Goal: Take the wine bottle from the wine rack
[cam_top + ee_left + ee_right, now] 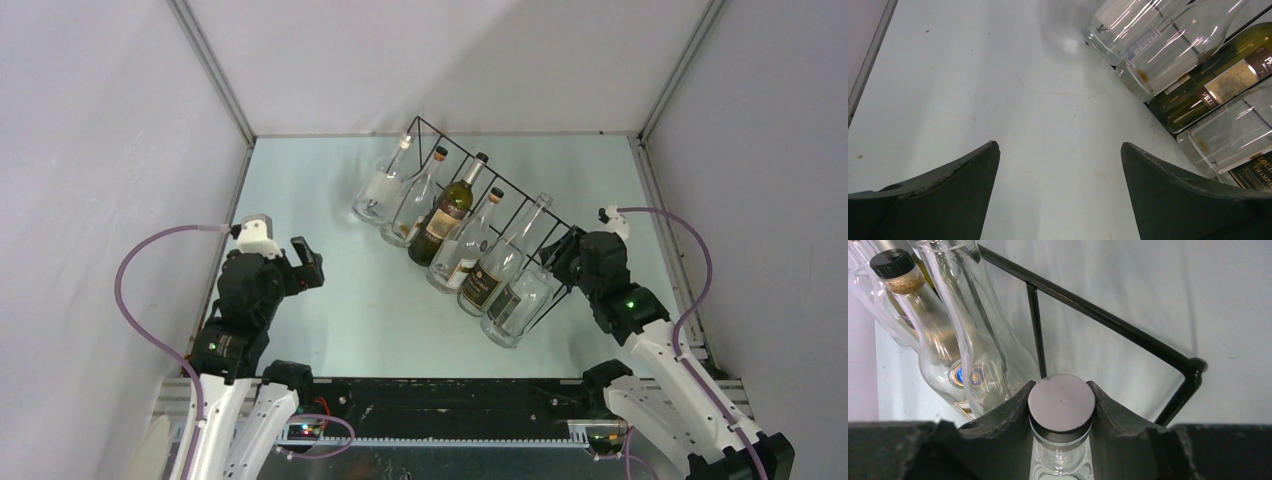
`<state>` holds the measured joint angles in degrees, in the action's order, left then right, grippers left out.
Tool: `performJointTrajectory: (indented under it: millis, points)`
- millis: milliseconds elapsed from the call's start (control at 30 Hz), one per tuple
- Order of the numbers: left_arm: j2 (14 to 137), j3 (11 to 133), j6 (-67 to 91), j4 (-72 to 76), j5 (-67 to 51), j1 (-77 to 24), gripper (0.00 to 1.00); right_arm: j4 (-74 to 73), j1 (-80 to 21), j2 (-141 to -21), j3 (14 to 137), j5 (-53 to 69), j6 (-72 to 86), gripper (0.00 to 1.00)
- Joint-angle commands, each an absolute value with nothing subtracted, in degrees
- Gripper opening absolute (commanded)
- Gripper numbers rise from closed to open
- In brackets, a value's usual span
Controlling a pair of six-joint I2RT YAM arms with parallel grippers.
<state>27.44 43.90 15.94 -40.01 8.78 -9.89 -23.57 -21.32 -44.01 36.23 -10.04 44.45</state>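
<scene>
Neighbour bottles (973,340) beside wine bottle (1062,462) in grip of right tool (1061,396); left tool (1060,150) agape

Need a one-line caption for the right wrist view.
The right gripper closed on the capped neck of a clear bottle in the wire rack, other bottles alongside.

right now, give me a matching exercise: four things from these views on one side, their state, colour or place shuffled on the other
Things:
1. left jaws
2. right jaws
3. dark green bottle
4. wine rack

Descriptions:
a. thin black wire
b. shut on the capped bottle
c. lying between clear bottles
d. open above the bare table

Pairs: 1-d, 2-b, 3-c, 4-a
</scene>
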Motion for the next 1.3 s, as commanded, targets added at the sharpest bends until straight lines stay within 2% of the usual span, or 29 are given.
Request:
performJointTrajectory:
  millis: [0,133,200,600,900,1267]
  points:
    - [28.0,43.7,14.9,-38.3,8.3,-10.2,0.98,-19.3,-23.5,-42.7,35.5,-11.6,43.8,0.18]
    - [28.3,43.8,14.9,-38.2,8.3,-10.2,0.98,-19.5,-25.4,-39.6,35.5,-12.6,43.8,0.04]
    - [28.5,43.8,14.9,-38.3,8.3,-10.2,0.98,-19.9,-26.5,-37.8,35.5,-13.1,43.8,0.00]
    - [28.8,43.8,14.9,-38.3,8.9,-10.2,0.98,-21.6,-32.8,-30.9,36.1,-13.6,41.1,0.00]
    - [29.3,43.9,14.9,-38.3,8.8,-10.2,0.98,-19.3,-45.6,-28.7,36.1,-19.6,34.3,0.00]
    - [29.3,43.8,14.8,-38.3,8.4,-10.2,0.98,-11.3,-64.2,-32.6,36.3,-27.6,20.1,0.00]
